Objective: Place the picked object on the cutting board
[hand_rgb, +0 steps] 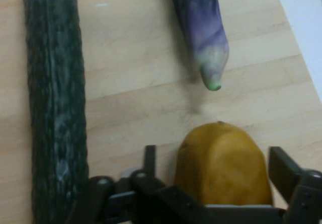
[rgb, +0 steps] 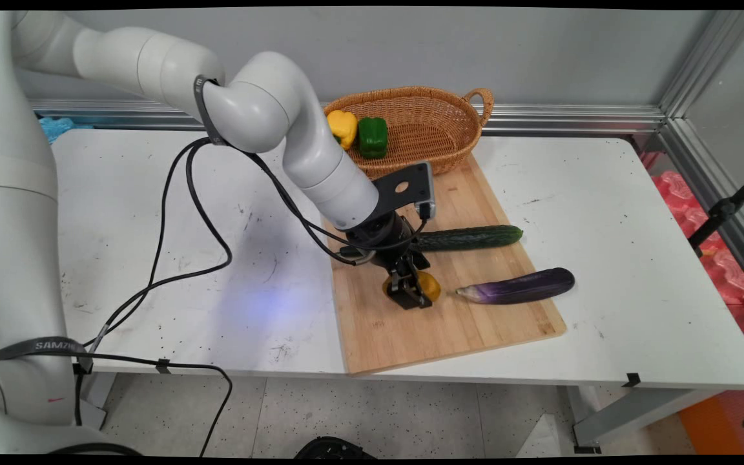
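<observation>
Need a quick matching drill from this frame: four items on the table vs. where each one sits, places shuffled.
Things:
1. cucumber
2. eggplant
3. green pepper
4. orange-yellow fruit

Places:
A. inside the wicker basket, next to a yellow pepper
B. between the jaws of the gripper, on the cutting board
C. on the board, with one end over the board's right edge
D. on the board, between the basket and the eggplant

Pairs: 1-D, 2-C, 3-A, 4-B
</observation>
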You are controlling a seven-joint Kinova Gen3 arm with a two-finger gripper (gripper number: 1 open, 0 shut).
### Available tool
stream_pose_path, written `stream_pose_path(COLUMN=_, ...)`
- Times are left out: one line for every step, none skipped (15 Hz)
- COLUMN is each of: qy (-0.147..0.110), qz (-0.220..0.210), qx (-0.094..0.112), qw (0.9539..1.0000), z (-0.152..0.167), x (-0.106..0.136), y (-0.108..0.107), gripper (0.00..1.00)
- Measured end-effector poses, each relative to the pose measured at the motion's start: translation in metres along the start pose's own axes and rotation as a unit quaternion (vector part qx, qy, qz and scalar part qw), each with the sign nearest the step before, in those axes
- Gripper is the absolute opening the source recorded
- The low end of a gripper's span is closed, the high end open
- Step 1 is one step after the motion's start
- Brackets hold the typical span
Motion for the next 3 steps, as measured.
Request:
stream_pose_path(qy=0.0, qz=-0.002, qx=-0.002, qw=1.0, z=0.0005, x=0.0, y=0.0007, gripper=1.0)
stream_pose_path(qy=0.001, qz=-0.003, qx=-0.003, qw=1.0, z=0.0005, x=0.0001, y=0.001, gripper=1.0)
stream_pose_path(qy=0.002, qz=-0.006, qx=-0.004, qw=1.0, z=0.0004, x=0.0006, y=0.0015, gripper=1.0)
